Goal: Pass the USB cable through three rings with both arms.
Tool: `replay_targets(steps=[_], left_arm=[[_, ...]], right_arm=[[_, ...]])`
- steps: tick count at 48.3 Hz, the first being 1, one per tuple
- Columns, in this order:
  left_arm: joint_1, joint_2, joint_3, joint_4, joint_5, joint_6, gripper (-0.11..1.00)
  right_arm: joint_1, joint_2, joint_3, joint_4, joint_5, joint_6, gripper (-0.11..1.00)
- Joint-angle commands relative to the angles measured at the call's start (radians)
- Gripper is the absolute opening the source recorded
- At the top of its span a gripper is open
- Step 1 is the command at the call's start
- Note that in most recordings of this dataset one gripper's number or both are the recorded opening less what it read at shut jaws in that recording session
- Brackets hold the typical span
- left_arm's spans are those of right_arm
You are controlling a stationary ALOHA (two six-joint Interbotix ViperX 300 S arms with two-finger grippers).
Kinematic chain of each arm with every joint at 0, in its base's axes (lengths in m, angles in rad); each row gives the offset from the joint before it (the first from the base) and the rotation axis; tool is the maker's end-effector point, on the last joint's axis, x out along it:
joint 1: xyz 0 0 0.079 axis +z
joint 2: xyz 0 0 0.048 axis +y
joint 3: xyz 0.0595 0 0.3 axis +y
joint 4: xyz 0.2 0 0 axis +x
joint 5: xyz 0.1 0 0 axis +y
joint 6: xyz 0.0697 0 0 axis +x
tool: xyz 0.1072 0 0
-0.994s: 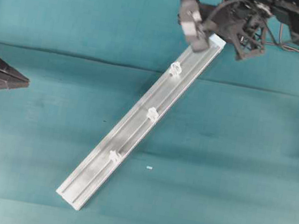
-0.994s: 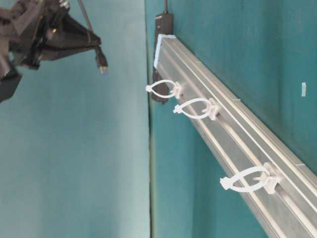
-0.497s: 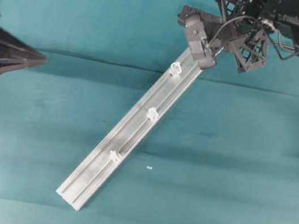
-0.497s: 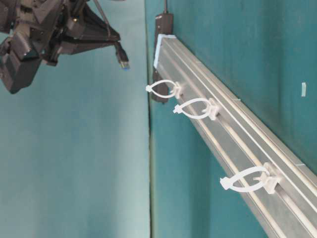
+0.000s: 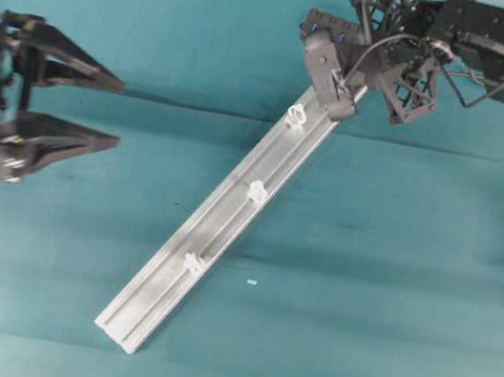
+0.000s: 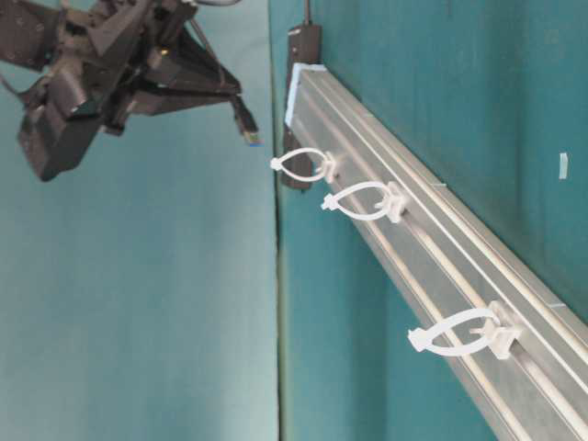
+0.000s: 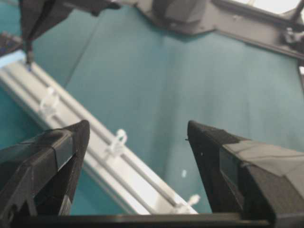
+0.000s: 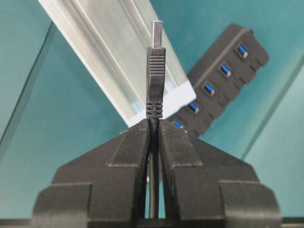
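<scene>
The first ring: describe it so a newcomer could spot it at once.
Find the long silver rail lying diagonally on the teal table. Three white rings stand along it. The first ring is the one nearest the right gripper holding the plug.

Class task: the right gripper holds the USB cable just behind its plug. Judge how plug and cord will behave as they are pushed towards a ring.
The USB cable plug probably stays stiff: it points straight out below the right gripper. The thin cord behind likely flops and trails.
</scene>
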Motion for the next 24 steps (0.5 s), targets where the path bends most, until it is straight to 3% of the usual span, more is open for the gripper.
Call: replay_targets(steps=[1, 15, 24], left_arm=[[0.026, 0.081, -0.035, 0.002, -0.018, -0.005, 0.9], [0.101, 0.198, -0.029, 0.005, -0.092, 0.015, 0.9], [0.107, 0.268, -0.04, 0.006, -0.143, 0.043, 0.9]], right_arm=[[0.008, 0.008, 0.005, 0.002, -0.018, -0.021, 0.08], [0.009, 0.014, 0.032, 0.006, -0.055, -0.023, 0.08], [0.018, 0.02, 0.046, 0.026, -0.1, -0.025, 0.08]])
